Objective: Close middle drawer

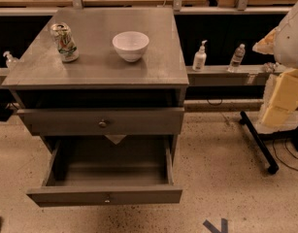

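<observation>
The middle drawer [105,195] is pulled far out of the grey-brown cabinet. It has a low, narrow face, a small round knob [107,198] and grey box sides, and its inside looks empty. Above it is a drawer with a taller face and a larger knob [103,124], standing slightly out. My gripper [280,102] is at the right edge of the camera view, raised beside the cabinet. It is well to the right of the open drawer and touches nothing.
A white bowl [131,45] and a drinks can [65,42] stand on the cabinet top [153,67]. Two bottles [200,56] [237,57] stand on a ledge behind at the right. A black stand leg [257,142] crosses the speckled floor at the right.
</observation>
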Robot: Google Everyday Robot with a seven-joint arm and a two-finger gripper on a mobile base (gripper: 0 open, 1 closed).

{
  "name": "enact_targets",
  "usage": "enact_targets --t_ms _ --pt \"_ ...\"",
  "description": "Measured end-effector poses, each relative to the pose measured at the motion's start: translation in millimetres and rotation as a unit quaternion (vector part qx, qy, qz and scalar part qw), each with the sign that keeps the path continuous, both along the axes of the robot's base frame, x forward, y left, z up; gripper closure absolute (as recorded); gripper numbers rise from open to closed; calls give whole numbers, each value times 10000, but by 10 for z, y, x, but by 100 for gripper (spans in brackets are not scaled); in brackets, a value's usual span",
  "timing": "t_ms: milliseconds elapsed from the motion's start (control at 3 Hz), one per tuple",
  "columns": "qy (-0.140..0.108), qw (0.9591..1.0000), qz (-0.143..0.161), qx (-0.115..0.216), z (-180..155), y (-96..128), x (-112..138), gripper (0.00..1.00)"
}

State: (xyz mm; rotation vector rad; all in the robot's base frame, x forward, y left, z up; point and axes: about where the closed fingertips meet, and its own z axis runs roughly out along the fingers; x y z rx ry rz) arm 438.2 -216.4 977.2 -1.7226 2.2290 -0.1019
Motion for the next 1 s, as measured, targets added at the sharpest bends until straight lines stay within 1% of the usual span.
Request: enact_targets --t_ms 333,667,1000 --pt "-1 10000 0 0 0 0 0 0" --pt "114 9998 174 -19 -107 96 46 0" --pt "330 9982 428 277 -473 337 51 0"
